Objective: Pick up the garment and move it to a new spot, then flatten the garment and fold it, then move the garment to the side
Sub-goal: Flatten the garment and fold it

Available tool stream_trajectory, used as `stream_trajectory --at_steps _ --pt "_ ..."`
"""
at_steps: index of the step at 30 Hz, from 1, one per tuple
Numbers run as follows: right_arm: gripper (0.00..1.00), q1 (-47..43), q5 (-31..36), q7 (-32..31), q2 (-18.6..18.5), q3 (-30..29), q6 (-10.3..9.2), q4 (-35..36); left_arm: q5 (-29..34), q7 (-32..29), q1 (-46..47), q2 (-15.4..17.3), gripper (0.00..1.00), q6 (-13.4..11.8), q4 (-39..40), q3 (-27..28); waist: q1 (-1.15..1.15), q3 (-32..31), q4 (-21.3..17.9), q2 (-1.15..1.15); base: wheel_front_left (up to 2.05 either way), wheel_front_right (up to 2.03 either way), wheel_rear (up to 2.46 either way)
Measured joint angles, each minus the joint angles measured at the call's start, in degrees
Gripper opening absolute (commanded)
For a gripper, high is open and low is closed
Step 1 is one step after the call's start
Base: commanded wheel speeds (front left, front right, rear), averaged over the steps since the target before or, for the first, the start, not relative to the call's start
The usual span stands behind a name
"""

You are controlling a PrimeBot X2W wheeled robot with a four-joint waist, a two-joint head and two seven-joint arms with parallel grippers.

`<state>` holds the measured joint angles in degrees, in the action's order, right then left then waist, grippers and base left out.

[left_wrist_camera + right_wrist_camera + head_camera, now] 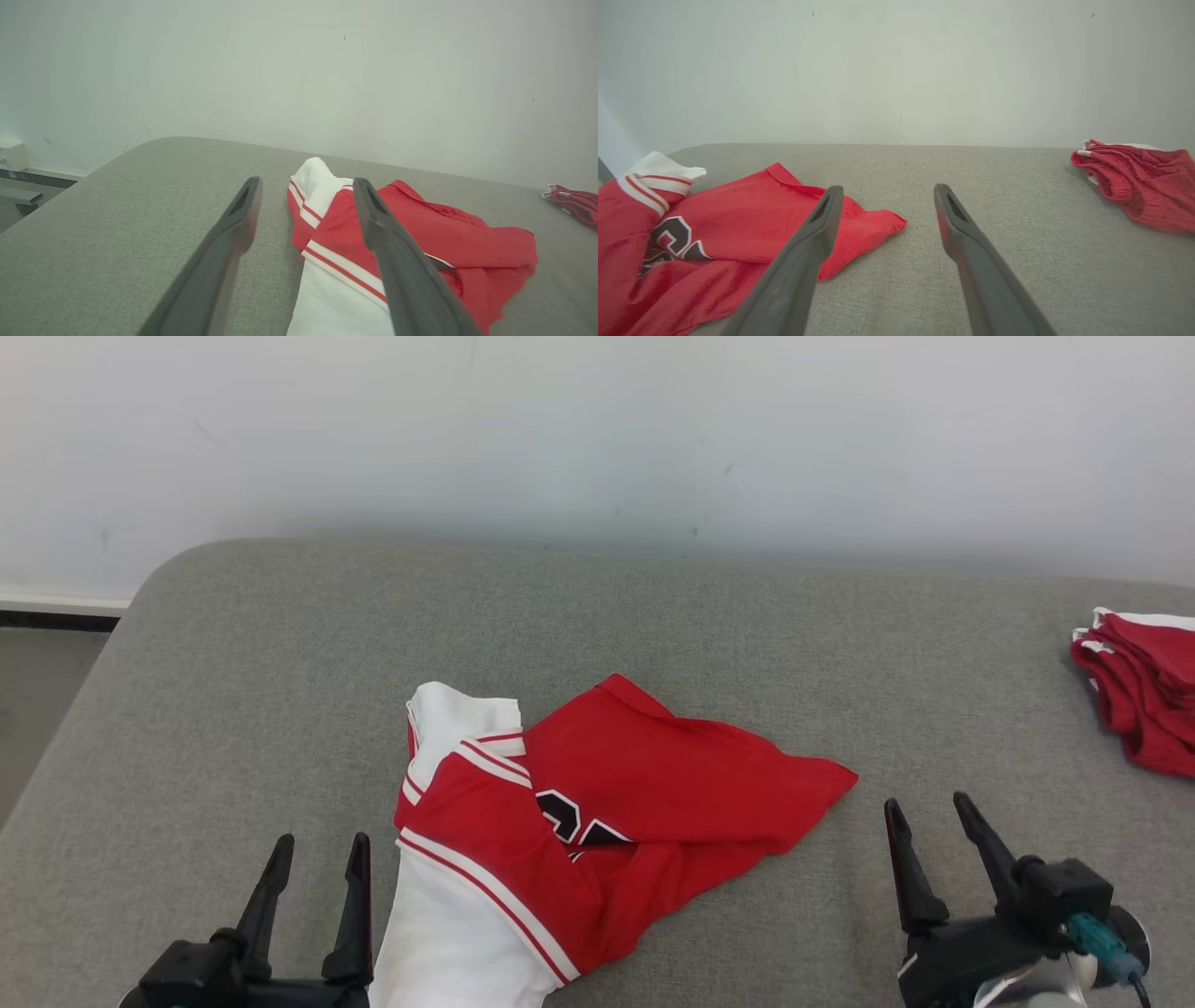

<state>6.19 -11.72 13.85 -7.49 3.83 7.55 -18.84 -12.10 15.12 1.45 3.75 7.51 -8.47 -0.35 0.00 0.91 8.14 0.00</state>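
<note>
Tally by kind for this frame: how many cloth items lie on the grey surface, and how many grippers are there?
Crumpled red-and-white jersey: 1
Red cloth stack, far right: 1
Open grippers: 2, left gripper and right gripper
Total: 4

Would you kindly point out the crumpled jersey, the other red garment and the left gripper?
crumpled jersey (672,775): head view, red panel.
other red garment (1148,683): head view, red middle.
left gripper (322,845): head view, between fingertips.

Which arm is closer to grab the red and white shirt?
Probably the left. The left gripper is open right beside the shirt, by its white edge; the right gripper, also open, has grey surface between it and the shirt.
</note>
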Motion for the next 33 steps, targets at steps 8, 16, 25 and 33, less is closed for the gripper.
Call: stream_trajectory --at_steps 8,16,25,33 --pt "1.00 12.12 0.55 -3.24 -3.88 1.99 0.00 -11.43 -0.71 0.00 1.72 -0.20 1.00 0.00 -0.29 -1.76 0.00 2.36 2.87 0.00 0.00 0.00 0.00" --pt "1.00 21.20 0.90 -4.77 -5.70 3.85 0.00 -28.06 -1.67 0.00 3.26 -0.46 1.00 0.00 -0.85 -2.81 0.00 5.41 7.17 0.00 0.00 0.00 0.00" --pt "1.00 25.65 0.21 -3.10 -5.64 4.20 0.00 -40.68 -2.01 0.00 4.49 -0.67 1.00 0.00 -1.46 -3.82 0.00 7.32 10.21 0.00 0.00 0.00 0.00" --pt "0.00 27.34 -2.24 -0.44 -3.93 6.30 0.00 -43.92 -1.81 0.00 4.14 -0.70 1.00 0.00 -1.71 -3.12 0.00 6.80 10.24 0.00 0.00 0.00 0.00"
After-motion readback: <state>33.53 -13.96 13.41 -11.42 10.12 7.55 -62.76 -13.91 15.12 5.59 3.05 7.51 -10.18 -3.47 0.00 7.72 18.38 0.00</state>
